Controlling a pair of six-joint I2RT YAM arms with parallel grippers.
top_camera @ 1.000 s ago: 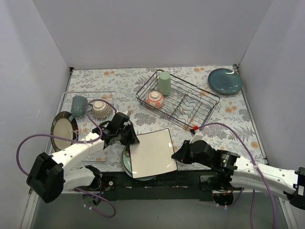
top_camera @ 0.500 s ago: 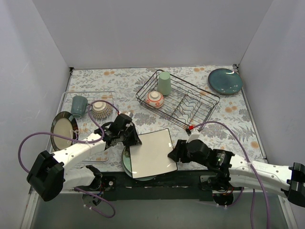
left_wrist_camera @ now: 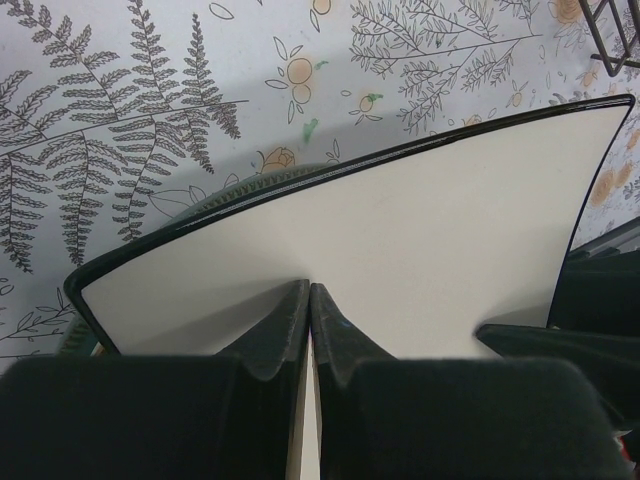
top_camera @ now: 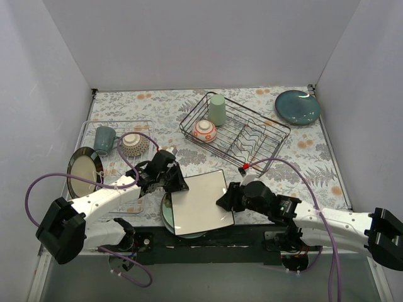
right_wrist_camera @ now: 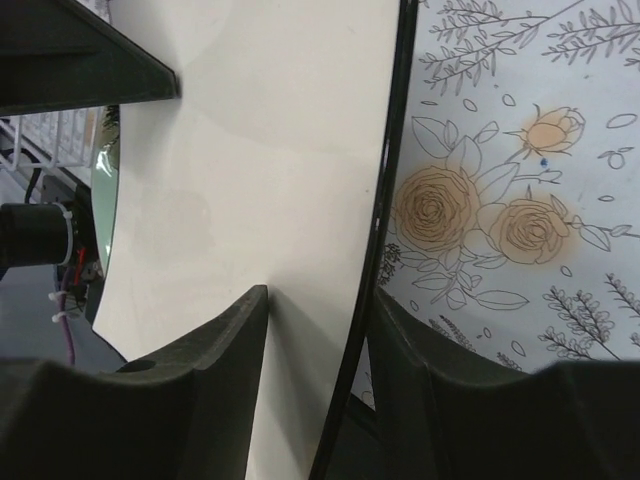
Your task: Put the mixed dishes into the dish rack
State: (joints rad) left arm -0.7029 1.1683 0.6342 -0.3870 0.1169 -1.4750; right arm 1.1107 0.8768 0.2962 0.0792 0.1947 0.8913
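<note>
The large white square plate (top_camera: 200, 201) lies tilted over a round green plate (top_camera: 165, 215) at the table's near edge. My left gripper (top_camera: 174, 183) is shut and empty over the white plate near its left edge; in the left wrist view the fingers (left_wrist_camera: 285, 325) are closed together over the plate's face. My right gripper (top_camera: 225, 200) is open, its two fingers on either side of the plate's right edge; the right wrist view shows the gripper (right_wrist_camera: 320, 300) and the black rim (right_wrist_camera: 388, 215). The black wire dish rack (top_camera: 264, 146) holds the pale green cup (top_camera: 217, 109) and the red-orange bowl (top_camera: 204, 130).
A teal plate (top_camera: 297, 107) lies at the back right. At the left, a pale wire tray (top_camera: 88, 126) holds a teal mug (top_camera: 104, 139) and a patterned bowl (top_camera: 131, 143); a dark-rimmed plate (top_camera: 82, 171) leans at its edge. Grey walls enclose the table.
My right gripper has moved left up to the white plate's right edge and now straddles it. My left gripper holds nothing and has barely moved.
</note>
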